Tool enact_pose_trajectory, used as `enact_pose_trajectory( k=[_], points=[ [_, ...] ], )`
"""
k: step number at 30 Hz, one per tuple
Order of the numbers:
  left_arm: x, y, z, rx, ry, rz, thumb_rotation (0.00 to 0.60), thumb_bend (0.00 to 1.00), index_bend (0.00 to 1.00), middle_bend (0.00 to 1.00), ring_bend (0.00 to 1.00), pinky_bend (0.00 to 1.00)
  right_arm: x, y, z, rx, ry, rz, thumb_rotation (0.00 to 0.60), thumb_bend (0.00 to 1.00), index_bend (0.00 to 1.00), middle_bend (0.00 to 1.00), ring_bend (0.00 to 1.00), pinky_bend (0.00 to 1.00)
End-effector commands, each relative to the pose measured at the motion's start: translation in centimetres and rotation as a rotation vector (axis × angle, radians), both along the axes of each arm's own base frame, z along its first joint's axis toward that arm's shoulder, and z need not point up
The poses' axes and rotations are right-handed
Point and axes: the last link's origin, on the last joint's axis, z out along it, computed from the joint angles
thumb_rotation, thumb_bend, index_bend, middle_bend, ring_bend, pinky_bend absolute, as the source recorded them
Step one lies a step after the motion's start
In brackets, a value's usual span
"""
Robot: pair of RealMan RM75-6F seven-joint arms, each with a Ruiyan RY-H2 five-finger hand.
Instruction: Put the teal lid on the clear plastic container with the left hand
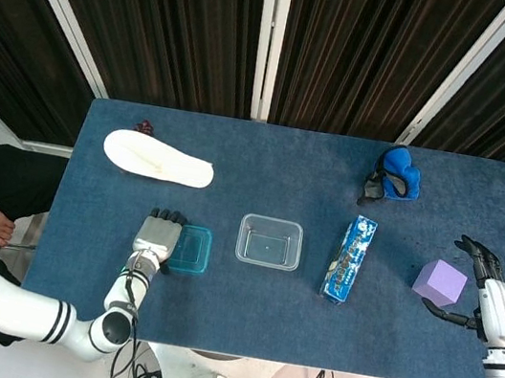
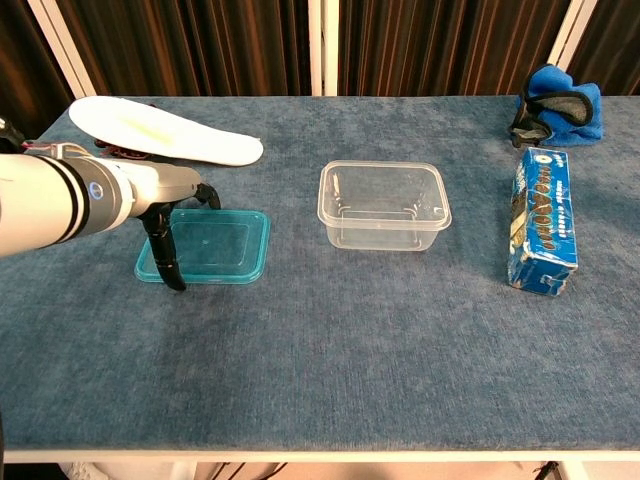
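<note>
The teal lid [image 2: 215, 247] lies flat on the blue table, left of the clear plastic container [image 2: 383, 205], which stands open and empty. My left hand [image 2: 165, 215] sits over the lid's left end with its thumb [image 2: 172, 268] pointing down at the near-left corner and the fingers by the far edge. The lid does not look lifted. From above, the left hand [image 1: 156, 236] overlaps the left edge of the lid [image 1: 192, 249], about a lid's width from the container [image 1: 270, 241]. My right hand [image 1: 489, 297] is spread beside a purple cube [image 1: 441, 282] at the table's right edge.
A blue carton [image 2: 545, 220] lies right of the container. A blue cloth with goggles [image 2: 558, 105] sits at the back right. A white insole [image 2: 160, 130] with a small dark object behind it lies at the back left.
</note>
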Motion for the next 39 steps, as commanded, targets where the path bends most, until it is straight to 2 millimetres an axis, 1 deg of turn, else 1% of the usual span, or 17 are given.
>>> enact_pose_trajectory(
  k=[1,5,8,10,12,14,16,18,21,25,31,34,39],
  points=[
    [0.0,0.0,0.2,0.009,-0.008,-0.004,0.6,0.0,0.41,0.07,0.0,0.0,0.0,0.1,0.0,-0.002,-0.001,0.001,0.6,0.01,0.0,0.13,0.0,0.0],
    [0.4,-0.1,1.0,0.028,-0.03,-0.02,0.6,0.0,0.41,0.07,0.0,0.0,0.0,0.2,0.1,-0.009,-0.003,0.002,0.6,0.01,0.0,0.13,0.0,0.0],
    [0.9,0.1,2.1,0.05,-0.048,-0.046,0.6,0.0,0.41,0.09,0.0,0.0,0.1,0.3,0.2,-0.015,-0.004,0.006,0.6,0.01,0.0,0.13,0.0,0.0],
    [1.6,0.3,3.2,0.067,-0.066,-0.064,0.6,0.0,0.41,0.1,0.0,0.0,0.2,0.4,0.3,-0.016,-0.002,0.008,0.6,0.01,0.0,0.13,0.0,0.0],
    [2.5,0.6,4.1,0.08,-0.09,-0.077,0.6,0.0,0.41,0.11,0.0,0.0,0.3,0.4,0.3,-0.017,-0.001,0.011,0.6,0.01,0.0,0.13,0.0,0.0],
    [3.8,0.9,5.0,0.092,-0.109,-0.101,0.6,0.0,0.41,0.13,0.0,0.01,0.3,0.5,0.4,-0.02,0.001,0.014,0.6,0.01,0.0,0.13,0.0,0.0],
    [5.5,1.0,5.5,0.09,-0.113,-0.135,0.6,0.0,0.41,0.13,0.0,0.01,0.4,0.6,0.6,-0.028,0.004,0.016,0.6,0.01,0.0,0.13,0.0,0.0],
    [7.0,0.9,5.6,0.079,-0.114,-0.159,0.6,0.0,0.41,0.14,0.0,0.02,0.5,0.6,0.9,-0.037,0.001,0.018,0.6,0.01,0.0,0.13,0.0,0.0],
    [9.8,0.8,5.0,0.045,-0.129,-0.181,0.6,0.0,0.41,0.14,0.0,0.02,0.5,0.7,1.1,-0.042,0.0,0.019,0.6,0.0,0.0,0.13,0.0,0.0],
    [12.9,1.3,3.3,0.012,-0.125,-0.178,0.6,0.0,0.41,0.14,0.0,0.04,0.3,1.1,1.2,-0.04,0.0,0.014,0.6,0.0,0.0,0.13,0.0,0.0],
    [16.5,1.7,0.0,-0.014,-0.097,-0.155,0.6,0.0,0.41,0.14,0.0,0.05,-0.2,1.4,1.3,-0.038,0.0,0.003,0.6,0.01,0.0,0.13,0.0,0.0],
    [18.1,1.9,-1.1,0.009,-0.079,-0.155,0.6,0.0,0.41,0.14,0.0,0.06,-0.3,1.5,1.3,-0.028,0.003,0.004,0.6,0.01,0.0,0.13,0.0,0.0],
    [19.9,1.6,-2.5,0.033,-0.049,-0.147,0.6,0.0,0.41,0.14,0.0,0.06,-0.4,1.5,1.5,-0.029,0.001,0.005,0.6,0.01,0.0,0.13,0.0,0.0]
  ],
)
